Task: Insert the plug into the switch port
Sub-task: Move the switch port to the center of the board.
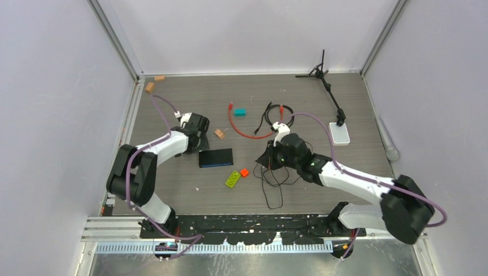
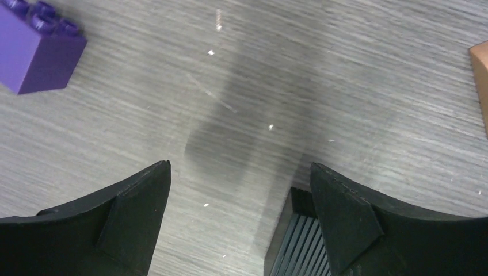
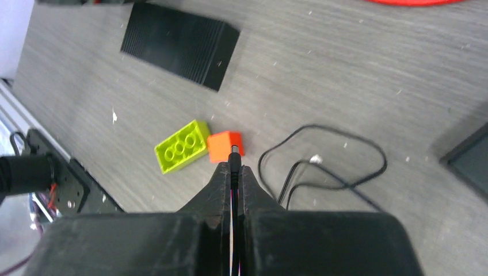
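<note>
left pincer (image 2: 240, 165) released over bare table, switch (image 2: 296, 247) corner just beside its right finger. right pincer (image 3: 233, 167) clenched on a black connector tip (image 3: 235, 153). the plug (image 1: 231, 106) on the red-orange cable (image 1: 244, 131) lies well apart, beyond both pincers.

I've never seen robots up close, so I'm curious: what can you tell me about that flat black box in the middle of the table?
The black box is a flat rectangular slab, matte and plastic-looking, its top finely ribbed. It lies flat on the table, slightly askew. The left end effector, open, hangs at one corner; whether it touches cannot be told. No ports show.
</note>
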`<action>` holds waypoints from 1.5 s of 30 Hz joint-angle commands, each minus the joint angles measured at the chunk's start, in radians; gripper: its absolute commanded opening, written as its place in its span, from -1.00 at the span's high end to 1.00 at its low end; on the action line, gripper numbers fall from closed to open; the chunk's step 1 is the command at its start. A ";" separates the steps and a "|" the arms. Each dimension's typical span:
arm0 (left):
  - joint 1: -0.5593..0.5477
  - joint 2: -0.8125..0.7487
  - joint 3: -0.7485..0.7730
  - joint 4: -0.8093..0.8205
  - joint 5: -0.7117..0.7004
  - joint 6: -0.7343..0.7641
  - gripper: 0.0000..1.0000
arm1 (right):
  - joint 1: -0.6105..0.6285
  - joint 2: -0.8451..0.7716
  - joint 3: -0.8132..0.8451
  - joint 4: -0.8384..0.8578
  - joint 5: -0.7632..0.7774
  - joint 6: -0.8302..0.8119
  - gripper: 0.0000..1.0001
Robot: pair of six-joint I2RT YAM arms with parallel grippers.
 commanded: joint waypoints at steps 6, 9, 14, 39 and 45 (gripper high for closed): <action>0.026 -0.244 -0.139 0.169 -0.003 -0.058 -0.99 | -0.166 0.354 0.178 0.297 -0.283 0.036 0.99; 0.026 -0.309 -0.185 0.208 0.028 -0.071 -0.99 | -0.193 0.460 0.217 0.357 -0.337 0.047 0.99; 0.026 -0.383 -0.262 0.268 0.131 -0.079 -0.99 | -0.215 0.588 0.276 0.374 -0.378 0.051 0.99; 0.027 -0.218 -0.261 0.381 0.328 -0.041 -0.95 | -0.323 0.631 0.275 0.460 -0.177 0.105 0.99; 0.027 -0.199 -0.262 0.445 0.390 -0.026 -0.87 | -0.324 0.629 0.285 0.437 -0.180 0.087 0.99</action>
